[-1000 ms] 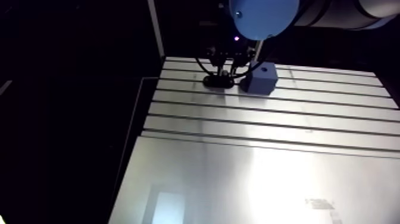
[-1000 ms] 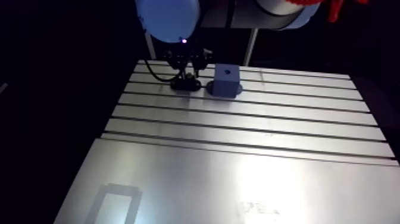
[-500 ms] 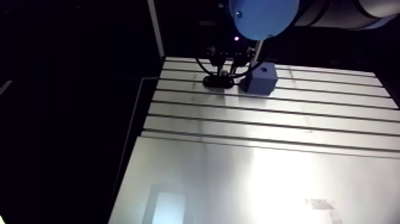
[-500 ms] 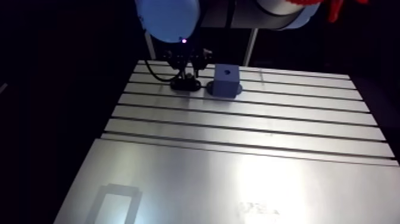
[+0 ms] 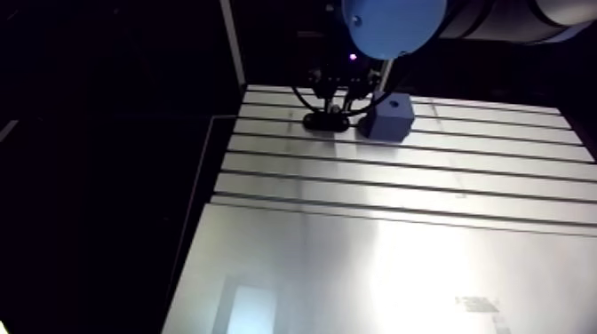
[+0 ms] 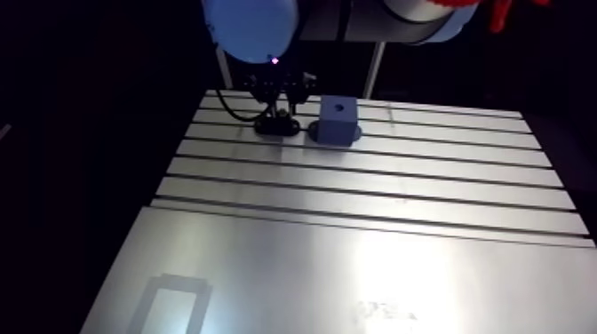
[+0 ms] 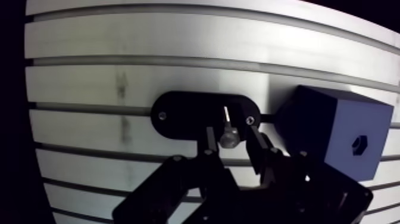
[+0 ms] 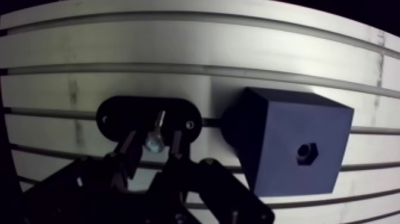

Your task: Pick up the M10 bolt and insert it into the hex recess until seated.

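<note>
The M10 bolt [image 7: 228,138] stands head-up in a black oval holder [image 7: 181,113] on the slotted table [image 7: 149,36]. In the wrist view my gripper [image 7: 230,143] straddles the bolt head, with one dark finger close on each side and a thin gap showing between each finger and the head. Beside the holder sits a blue block [image 7: 327,122] with the hex recess [image 7: 359,145] in the face turned toward the camera. In the arm view the gripper [image 6: 278,108] hangs low over the holder [image 6: 277,127], just left of the blue block [image 6: 338,118].
The holder and block sit at the far end of the table, near its back edge. T-slots [image 6: 355,169] run across the table, and a smooth metal plate [image 6: 338,275] covers the near part. Darkness lies beyond the left edge.
</note>
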{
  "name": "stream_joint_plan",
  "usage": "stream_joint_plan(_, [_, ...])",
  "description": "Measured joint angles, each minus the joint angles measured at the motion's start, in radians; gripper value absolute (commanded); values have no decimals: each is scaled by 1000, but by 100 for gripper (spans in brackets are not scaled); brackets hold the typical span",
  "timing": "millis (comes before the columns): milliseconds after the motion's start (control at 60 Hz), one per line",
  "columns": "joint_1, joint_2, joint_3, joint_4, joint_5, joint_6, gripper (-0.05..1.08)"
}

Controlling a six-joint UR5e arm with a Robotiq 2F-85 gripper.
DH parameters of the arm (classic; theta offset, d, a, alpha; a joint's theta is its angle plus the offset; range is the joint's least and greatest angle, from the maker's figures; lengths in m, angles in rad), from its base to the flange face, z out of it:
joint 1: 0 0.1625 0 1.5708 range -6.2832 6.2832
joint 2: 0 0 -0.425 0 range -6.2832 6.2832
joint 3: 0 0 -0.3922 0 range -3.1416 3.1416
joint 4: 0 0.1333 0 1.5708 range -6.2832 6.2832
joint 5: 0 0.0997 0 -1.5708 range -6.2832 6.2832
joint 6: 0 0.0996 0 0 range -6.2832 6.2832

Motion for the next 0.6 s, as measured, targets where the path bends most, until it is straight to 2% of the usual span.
stream_joint_plan(600, [4,0,-1,1,1,-1,61])
